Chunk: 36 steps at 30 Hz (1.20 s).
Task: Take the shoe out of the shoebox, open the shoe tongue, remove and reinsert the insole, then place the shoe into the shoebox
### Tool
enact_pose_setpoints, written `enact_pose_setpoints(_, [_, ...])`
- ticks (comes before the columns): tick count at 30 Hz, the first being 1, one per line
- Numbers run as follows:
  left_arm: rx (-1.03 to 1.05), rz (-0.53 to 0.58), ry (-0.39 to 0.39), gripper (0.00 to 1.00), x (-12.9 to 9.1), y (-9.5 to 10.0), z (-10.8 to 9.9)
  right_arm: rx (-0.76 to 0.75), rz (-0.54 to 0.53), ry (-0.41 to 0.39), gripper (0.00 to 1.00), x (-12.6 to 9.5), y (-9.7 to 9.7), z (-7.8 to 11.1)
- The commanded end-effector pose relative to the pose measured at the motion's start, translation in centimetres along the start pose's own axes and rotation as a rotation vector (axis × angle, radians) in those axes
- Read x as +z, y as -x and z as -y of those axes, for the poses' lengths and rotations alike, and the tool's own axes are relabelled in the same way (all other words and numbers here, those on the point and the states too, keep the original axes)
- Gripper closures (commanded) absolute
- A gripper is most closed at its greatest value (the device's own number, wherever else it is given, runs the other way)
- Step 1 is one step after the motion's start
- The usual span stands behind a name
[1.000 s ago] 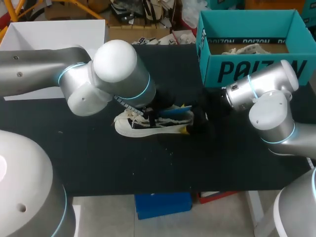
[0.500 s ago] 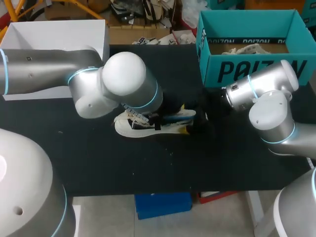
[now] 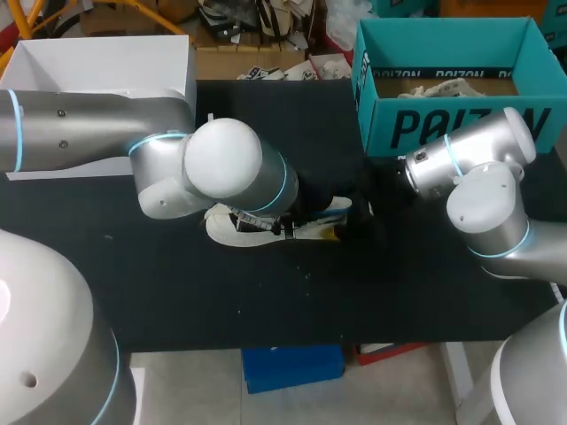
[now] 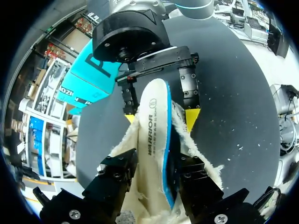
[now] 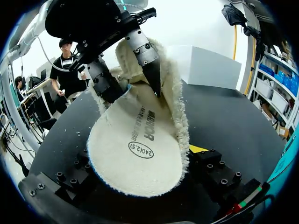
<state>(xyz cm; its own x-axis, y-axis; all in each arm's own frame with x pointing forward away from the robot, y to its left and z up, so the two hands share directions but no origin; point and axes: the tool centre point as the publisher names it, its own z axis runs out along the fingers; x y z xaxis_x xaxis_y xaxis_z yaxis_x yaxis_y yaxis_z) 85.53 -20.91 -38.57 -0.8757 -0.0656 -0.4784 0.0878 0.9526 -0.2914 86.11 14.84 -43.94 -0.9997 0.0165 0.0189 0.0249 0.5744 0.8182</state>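
A cream canvas shoe (image 3: 229, 228) with frayed edges lies near the middle of the black surface (image 3: 177, 292), toe at 9 o'clock and heel at 3 o'clock. The open teal cardboard shoebox (image 3: 443, 124) stands well apart at its 1 o'clock. The jaws of the left arm (image 3: 177, 159) pinch a cream, blue-backed insole (image 4: 154, 121) across its width in the shoe's opening, while the jaws of the right arm (image 3: 469, 177) press the heel from both sides.
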Motion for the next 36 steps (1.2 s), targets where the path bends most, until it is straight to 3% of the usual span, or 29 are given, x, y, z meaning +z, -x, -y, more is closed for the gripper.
enact_pose_setpoints(1, [0.007, -0.001, -0.008, 0.59, 1.4, -0.1, 0.8, 0.001, -0.001, -0.001, 1.00, 0.1, 0.0, 0.3])
enact_pose_setpoints(8, [0.031, 0.005, -0.036, 0.63, 1.5, 0.1, 2.2, 0.001, -0.001, -0.001, 1.00, 0.1, 0.0, 0.3])
enact_pose_setpoints(10, [0.034, 0.006, -0.040, 0.76, 1.5, 0.2, 2.4, 0.001, -0.001, -0.001, 1.00, 0.1, 0.0, 0.3])
enact_pose_setpoints(11, [0.036, 0.006, -0.042, 0.96, 1.5, 0.2, 2.5, 0.001, -0.001, -0.001, 1.00, 0.1, 0.0, 0.3])
enact_pose_setpoints(12, [0.039, 0.004, -0.045, 1.00, 1.5, 0.2, 2.5, 0.001, -0.001, -0.001, 1.00, 0.1, 0.0, 0.3])
enact_pose_setpoints(20, [0.038, -0.069, -0.095, 1.00, 0.2, -0.1, 2.6, 0.001, -0.001, -0.001, 1.00, 0.1, 0.0, 0.3])
enact_pose_setpoints(28, [-0.027, -0.162, -0.236, 1.00, -4.8, -0.3, 2.4, 0.001, -0.001, -0.001, 1.00, 0.1, 0.0, 0.3])
enact_pose_setpoints(36, [-0.071, -0.259, -0.380, 1.00, -9.1, -1.0, 3.9, 0.001, -0.001, -0.001, 1.00, 0.1, 0.0, 0.3])
